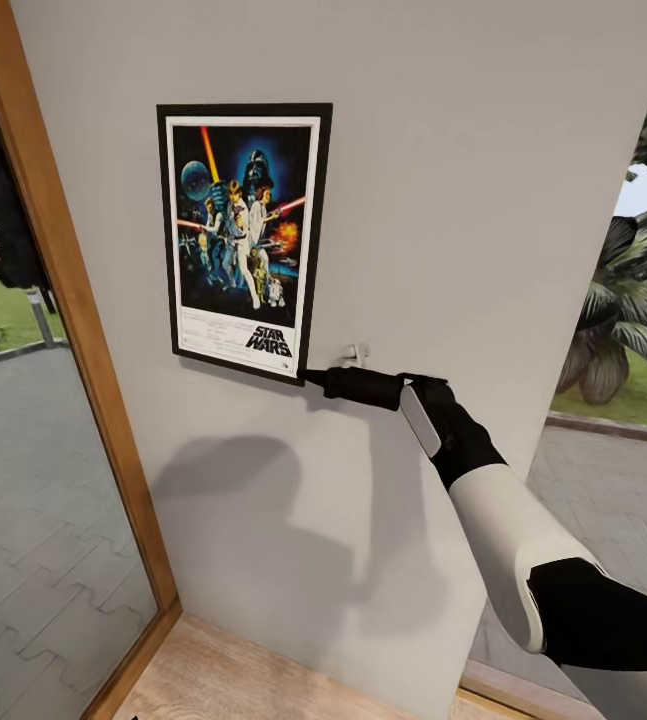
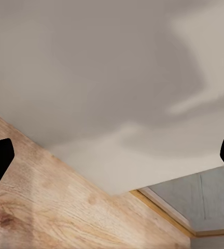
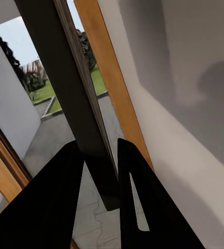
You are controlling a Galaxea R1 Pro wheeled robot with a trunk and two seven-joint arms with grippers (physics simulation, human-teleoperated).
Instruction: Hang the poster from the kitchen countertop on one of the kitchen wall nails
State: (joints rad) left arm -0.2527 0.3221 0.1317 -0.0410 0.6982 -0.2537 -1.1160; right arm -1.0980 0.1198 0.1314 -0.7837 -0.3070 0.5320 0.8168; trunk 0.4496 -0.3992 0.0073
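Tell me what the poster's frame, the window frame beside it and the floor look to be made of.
The poster has a thin black frame, matte, possibly painted wood or plastic; the right wrist view shows faint grain along its edge, gripped by the right tool. The window frame looks like warm brown varnished wood. The floor looks like light wood planks, with visible grain and a knot.

The poster [image 1: 244,238] is held just off the grey wall [image 1: 443,200], its lower right corner pinched between the fingers of the right gripper [image 1: 308,377]. Just right of the poster a small white hook [image 1: 354,354] juts from the wall, just behind the gripper. Left of the poster the wooden window frame [image 1: 58,300] closes off that side. Above, below and far right of the poster the wall is bare.
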